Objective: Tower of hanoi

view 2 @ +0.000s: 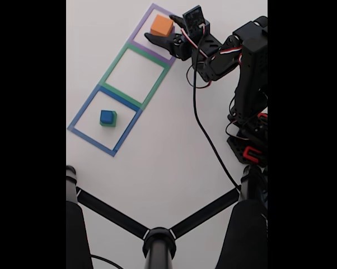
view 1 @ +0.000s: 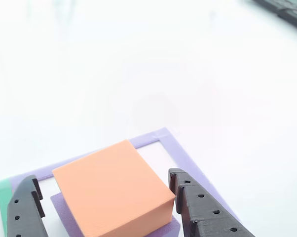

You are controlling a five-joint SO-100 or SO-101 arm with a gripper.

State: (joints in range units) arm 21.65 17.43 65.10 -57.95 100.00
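At the bottom of the other view, the hand (view 1: 106, 197) stands wide, its dark fingers (view 1: 203, 207) flanking the orange block (view 1: 111, 190) without visibly pressing it; the block rests on the purple block (view 1: 62, 210), inside the purple tape outline (view 1: 180, 153) on the white table (view 1: 188, 64). In the fixed view, the blue block (view 2: 107, 116) sits atop the green block (view 2: 108, 123) in the blue tape outline (view 2: 82, 112) at middle left; the green tape outline (view 2: 157, 81) lies between, and the orange block (view 2: 161, 25) is at the upper centre.
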